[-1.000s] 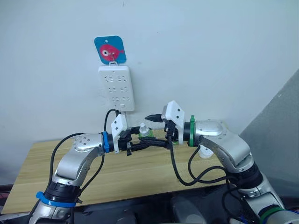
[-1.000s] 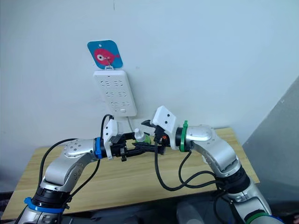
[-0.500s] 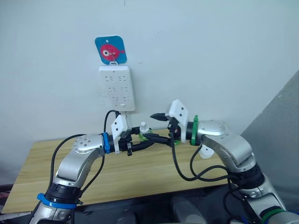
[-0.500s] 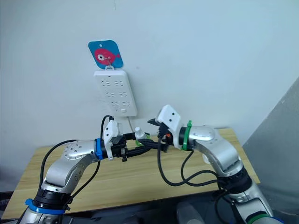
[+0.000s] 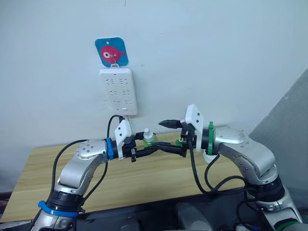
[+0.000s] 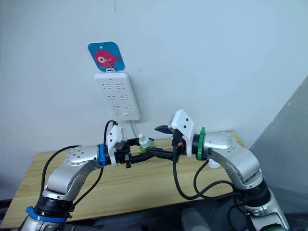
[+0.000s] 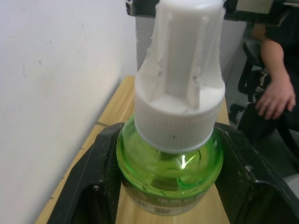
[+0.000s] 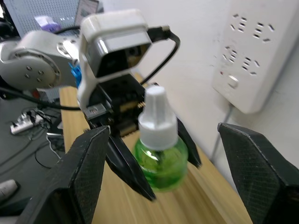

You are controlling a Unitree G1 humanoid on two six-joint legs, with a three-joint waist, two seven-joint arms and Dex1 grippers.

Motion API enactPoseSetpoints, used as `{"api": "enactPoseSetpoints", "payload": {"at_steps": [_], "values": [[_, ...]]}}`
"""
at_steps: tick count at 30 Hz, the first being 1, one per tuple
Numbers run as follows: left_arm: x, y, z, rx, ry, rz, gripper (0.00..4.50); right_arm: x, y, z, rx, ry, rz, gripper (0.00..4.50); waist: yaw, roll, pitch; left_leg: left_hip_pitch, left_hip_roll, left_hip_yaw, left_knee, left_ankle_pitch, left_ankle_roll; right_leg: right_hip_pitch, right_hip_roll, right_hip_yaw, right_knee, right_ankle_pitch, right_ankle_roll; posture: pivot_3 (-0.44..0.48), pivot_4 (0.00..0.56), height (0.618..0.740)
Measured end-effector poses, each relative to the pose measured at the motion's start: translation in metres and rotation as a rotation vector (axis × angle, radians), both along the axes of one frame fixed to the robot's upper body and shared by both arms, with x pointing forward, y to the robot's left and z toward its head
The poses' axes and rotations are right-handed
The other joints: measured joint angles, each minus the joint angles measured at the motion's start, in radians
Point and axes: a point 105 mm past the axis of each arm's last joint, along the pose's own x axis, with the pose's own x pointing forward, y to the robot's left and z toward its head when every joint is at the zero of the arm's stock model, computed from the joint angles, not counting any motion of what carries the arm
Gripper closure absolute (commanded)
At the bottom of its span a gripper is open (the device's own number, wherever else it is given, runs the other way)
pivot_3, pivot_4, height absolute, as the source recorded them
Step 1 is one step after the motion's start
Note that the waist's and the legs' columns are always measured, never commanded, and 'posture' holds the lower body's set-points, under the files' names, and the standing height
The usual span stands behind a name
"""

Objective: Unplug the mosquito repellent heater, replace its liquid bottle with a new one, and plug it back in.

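My left gripper (image 5: 150,146) is shut on a green liquid bottle (image 5: 149,138) with a tall white cap, held upright above the table's back edge. The left wrist view has the bottle (image 7: 173,158) wedged between both black fingers. To the bottle's right, my right gripper (image 5: 162,135) is wide open, with one finger above and one below the cap level. It touches nothing. The right wrist view looks at the bottle (image 8: 161,158) between its spread fingers. A small white rounded unit, the mosquito repellent heater (image 5: 210,155), lies on the table, mostly hidden behind my right forearm.
A white power strip (image 5: 118,91) hangs on the wall from a blue tag with a pink fish (image 5: 111,51), above and left of the bottle. The wooden table (image 5: 48,173) runs along the wall. A person's hand (image 7: 275,98) rests beyond the table's end.
My right gripper has drawn back to the right, away from the bottle's cap, and its fingers have stayed open. The left gripper still holds the bottle in the same place.
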Motion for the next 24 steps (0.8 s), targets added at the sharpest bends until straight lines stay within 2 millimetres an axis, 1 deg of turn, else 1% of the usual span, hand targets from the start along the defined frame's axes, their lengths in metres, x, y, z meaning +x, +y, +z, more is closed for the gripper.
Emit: {"api": "enactPoseSetpoints", "payload": {"at_steps": [4,7,10,12,15,18,19,22,24], "values": [[0.000,-0.001,0.000,0.002,0.003,-0.002,2.21,0.003,0.010,0.005,0.003,-0.002,0.019,0.65,0.000,0.000,0.000,0.000,0.000,0.000,0.000,0.000,0.000,0.000,0.000,0.000,0.000,0.000,0.000,-0.198,0.052,0.740],[0.000,-0.001,0.000,0.003,0.006,-0.003,2.21,0.007,0.013,0.001,0.000,0.023,0.019,0.65,0.000,0.000,0.000,0.000,0.000,0.000,0.000,0.000,0.000,0.000,0.000,0.000,0.000,0.000,0.000,-0.196,0.051,0.740],[-0.001,-0.002,0.000,0.004,0.005,-0.008,2.21,0.008,0.015,-0.005,-0.006,0.043,0.031,1.21,0.000,0.000,0.000,0.000,0.000,0.000,0.000,0.000,0.000,0.000,0.000,0.000,0.000,0.000,0.000,-0.192,0.051,0.740],[-0.002,-0.003,0.001,0.004,0.001,-0.012,2.21,0.010,0.015,-0.006,-0.010,0.047,0.032,1.87,0.000,0.000,0.000,0.000,0.000,0.000,0.000,0.000,0.000,0.000,0.000,0.000,0.000,0.000,0.000,-0.192,0.051,0.740],[-0.002,-0.004,0.003,0.004,-0.005,-0.016,2.21,0.010,0.017,-0.003,-0.010,0.024,0.048,3.03,0.000,0.000,0.000,0.000,0.000,0.000,0.000,0.000,0.000,0.000,0.000,0.000,0.000,0.000,0.000,-0.192,0.051,0.740],[-0.003,-0.003,0.001,0.014,0.000,-0.012,2.21,0.009,0.018,0.001,-0.001,0.004,0.061,4.08,0.000,0.000,0.000,0.000,0.000,0.000,0.000,0.000,0.000,0.000,0.000,0.000,0.000,0.000,0.000,-0.192,0.051,0.740],[-0.003,-0.003,0.001,0.015,-0.001,-0.012,2.21,0.009,0.018,0.001,-0.002,0.003,0.065,4.17,0.000,0.000,0.000,0.000,0.000,0.000,0.000,0.000,0.000,0.000,0.000,0.000,0.000,0.000,0.000,-0.192,0.051,0.740],[-0.003,-0.002,0.001,0.017,-0.001,-0.013,2.21,0.008,0.018,0.002,0.005,0.004,0.071,4.17,0.000,0.000,0.000,0.000,0.000,0.000,0.000,0.000,0.000,0.000,0.000,0.000,0.000,0.000,0.000,-0.192,0.056,0.740],[-0.003,-0.002,0.001,0.019,-0.002,-0.014,2.21,0.007,0.018,0.008,0.038,0.008,0.078,4.17,0.000,0.000,0.000,0.000,0.000,0.000,0.000,0.000,0.000,0.000,0.000,0.000,0.000,0.000,0.000,-0.192,0.056,0.740]]}}
